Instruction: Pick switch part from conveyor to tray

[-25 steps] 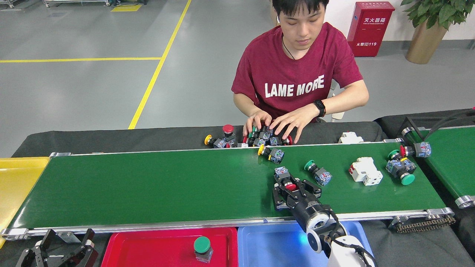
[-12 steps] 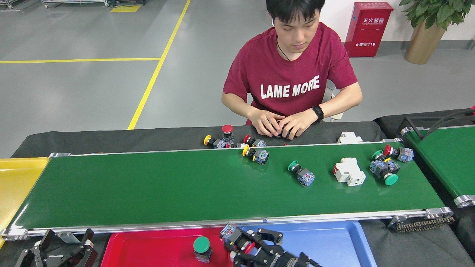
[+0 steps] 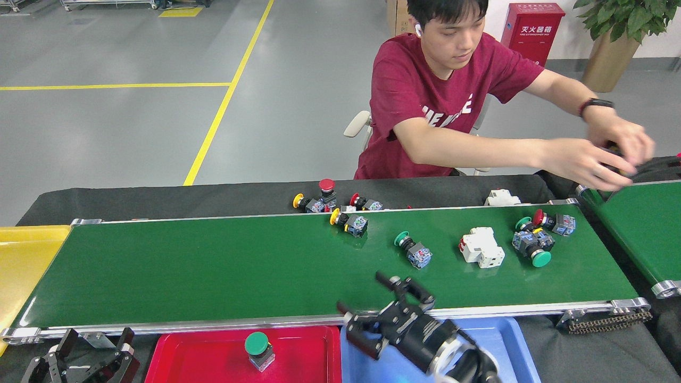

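Empty right gripper point(image 3: 367, 303), fingers spread, hovers over the near rail.
I aim at the green-capped switch part point(image 3: 414, 250) on the long green conveyor belt point(image 3: 213, 266), since the blue plastic tray point(image 3: 505, 340) sits just below; left gripper point(image 3: 90, 356) rests apart, state unclear.

1. A person in a dark red T-shirt point(image 3: 420, 80) with white lettering sits behind the black-covered bench point(image 3: 159, 197), leaning to one side with both arms stretched toward the shorter green belt point(image 3: 646, 229)
2. A black watch point(image 3: 596, 103) sits on one wrist
3. A red fire-extinguisher box point(image 3: 532, 29) with white characters stands against the back wall
4. Beside it, a potted plant point(image 3: 617, 32) in a bronze-coloured pot
5. Yellow floor lines point(image 3: 223, 103) cross the grey floor, one long diagonal meeting a horizontal one
6. A yellow bin point(image 3: 21, 255) lies at the far left edge
7. Part of a pale chair point(image 3: 355, 123) shows behind the person
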Robot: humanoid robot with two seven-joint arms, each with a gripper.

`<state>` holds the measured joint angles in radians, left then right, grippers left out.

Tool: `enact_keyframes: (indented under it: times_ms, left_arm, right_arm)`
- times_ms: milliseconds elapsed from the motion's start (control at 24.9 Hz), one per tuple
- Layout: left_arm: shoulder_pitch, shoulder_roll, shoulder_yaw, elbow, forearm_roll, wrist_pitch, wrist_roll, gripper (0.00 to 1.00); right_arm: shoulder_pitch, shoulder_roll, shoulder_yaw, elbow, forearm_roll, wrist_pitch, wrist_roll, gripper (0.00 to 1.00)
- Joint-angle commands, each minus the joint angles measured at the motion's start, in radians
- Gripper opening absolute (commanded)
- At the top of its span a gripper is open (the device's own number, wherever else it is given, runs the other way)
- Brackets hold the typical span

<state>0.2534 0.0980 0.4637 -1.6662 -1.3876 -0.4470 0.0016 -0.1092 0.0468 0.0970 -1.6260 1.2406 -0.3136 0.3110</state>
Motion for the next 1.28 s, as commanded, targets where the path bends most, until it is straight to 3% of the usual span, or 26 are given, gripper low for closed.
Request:
enact_keyframes:
  times_ms: [0,80,201,361,481,602,762,923,1244]
  left_arm:
    - [-0.002,0.006,0.004,-0.010,0.004,0.002,0.008,1.00]
    - [-0.002,0.006,0.006,-0.007,0.004,0.002,0.008,1.00]
    - [-0.002,0.005,0.006,-0.007,0.004,0.004,0.008,1.00]
    - [0.000,0.006,0.026,-0.006,0.004,0.004,0.008,1.00]
    - [0.000,0.006,0.026,-0.009,0.004,0.004,0.008,1.00]
    - [-0.002,0.006,0.019,-0.014,0.004,0.004,0.008,1.00]
    - [-0.010,0.006,0.013,-0.015,0.004,0.004,0.006,1.00]
    - [-0.010,0.006,0.012,-0.014,0.004,0.002,0.006,1.00]
    - [-0.013,0.008,0.012,-0.014,0.004,0.001,0.006,1.00]
  right_arm:
    - [0.003,-0.015,-0.073,-0.009,-0.003,0.033,-0.038,0.96]
    - [0.049,-0.019,-0.192,-0.009,-0.003,0.033,-0.121,0.96]
    - [0.135,-0.022,-0.275,-0.028,-0.004,0.030,-0.213,0.96]
    - [0.289,-0.064,-0.312,-0.080,-0.004,0.024,-0.274,0.96]
    - [0.316,-0.062,-0.310,-0.086,-0.004,0.022,-0.305,0.96]
    - [0.269,-0.055,-0.303,-0.086,-0.001,0.031,-0.293,0.95]
    - [0.163,-0.025,-0.171,-0.041,0.043,0.091,-0.237,0.93]
    - [0.036,-0.018,0.026,0.106,0.118,0.269,-0.234,0.94]
    - [-0.184,-0.004,0.174,0.384,0.117,0.426,-0.234,0.96]
